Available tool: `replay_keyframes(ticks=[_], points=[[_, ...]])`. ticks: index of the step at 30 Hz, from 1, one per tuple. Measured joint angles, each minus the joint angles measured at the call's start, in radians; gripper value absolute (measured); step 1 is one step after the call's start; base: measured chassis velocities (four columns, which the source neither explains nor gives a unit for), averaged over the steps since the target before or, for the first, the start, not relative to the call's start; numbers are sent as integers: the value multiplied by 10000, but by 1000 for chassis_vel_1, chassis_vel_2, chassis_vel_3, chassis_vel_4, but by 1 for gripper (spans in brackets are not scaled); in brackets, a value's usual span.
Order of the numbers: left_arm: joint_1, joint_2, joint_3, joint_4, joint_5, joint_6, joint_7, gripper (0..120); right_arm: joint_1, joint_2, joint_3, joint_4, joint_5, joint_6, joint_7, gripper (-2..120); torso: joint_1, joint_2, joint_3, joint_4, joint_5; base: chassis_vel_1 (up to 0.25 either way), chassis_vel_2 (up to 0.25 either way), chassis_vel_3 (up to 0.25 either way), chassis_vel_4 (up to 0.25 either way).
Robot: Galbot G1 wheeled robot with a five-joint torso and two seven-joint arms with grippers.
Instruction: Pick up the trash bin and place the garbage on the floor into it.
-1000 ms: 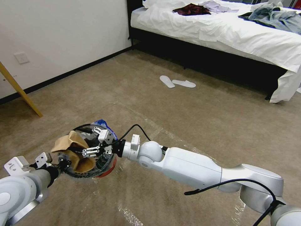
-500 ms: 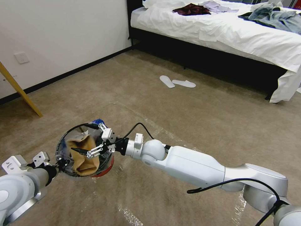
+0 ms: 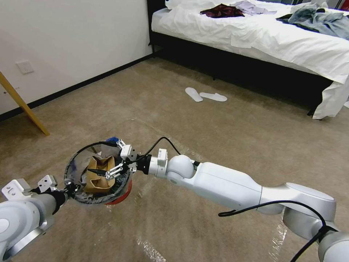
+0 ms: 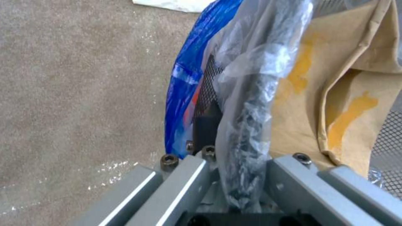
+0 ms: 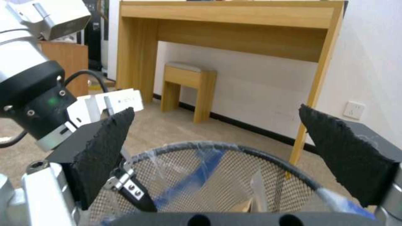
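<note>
Trash bin [image 3: 121,192] held clear of the floor [image 3: 225,131], left tool [image 3: 71,190] clamped on its near rim and liner. Brown paper bag [image 3: 99,178] lies inside the bin. Right tool [image 3: 109,160] hovers over the bin's mouth, pads [image 5: 105,150] wide apart, holding nothing.

A bedroom: at one o'clock a bed [image 3: 261,32] with white sheets and strewn clothes [image 3: 221,11], white slippers [image 3: 205,95] on beige carpet [image 3: 232,127], a wooden desk [image 5: 234,28] with stool [image 5: 188,88].
</note>
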Motion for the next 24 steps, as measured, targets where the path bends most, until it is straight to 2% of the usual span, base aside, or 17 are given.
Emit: replay_keyframes(ticks=[5,9,11,12,14,15,16,18,20,24], points=[[6,-22,35,108,26,26,3,0,46,10,168,73,406,25,-4,100,0,-2,0,-1,1,0,0,0,0],[40,-61,63,218,100,52,31,0,51,-67,965,490,822,27,127,100,0,-2,0,0,0,0,0,0,0],[113,-66,33,170,99,71,51,0,15,-197,1693,833,898,-62,941,100,0,-3,0,0,-1,0,0,0,0],[113,-66,33,170,99,71,51,0,15,-197,1693,833,898,-62,941,100,0,-3,0,0,-1,0,0,0,0],[177,-59,-67,108,71,81,58,0,-132,-294,2336,1169,945,-98,2250,100,0,-2,0,-2,1,0,0,0,0],[177,-59,-67,108,71,81,58,0,-132,-294,2336,1169,945,-98,2250,100,0,-2,0,-2,1,0,0,0,0],[253,-24,-154,92,45,93,61,0,-345,-375,3024,1357,936,-128,2968,100,0,-2,0,0,1,0,0,0,0],[302,10,-213,84,31,104,64,0,-541,-470,3525,1499,877,-200,3309,100,0,-2,-1,0,1,0,0,0,0],[354,81,-291,62,-17,121,65,0,-1213,-945,4585,2016,607,-398,4247,100,0,-2,0,2,2,0,0,0,0],[363,89,-297,25,-42,125,65,0,-1848,-1499,5252,2371,188,-622,4728,100,0,-2,-1,-1,4,0,0,0,0]])
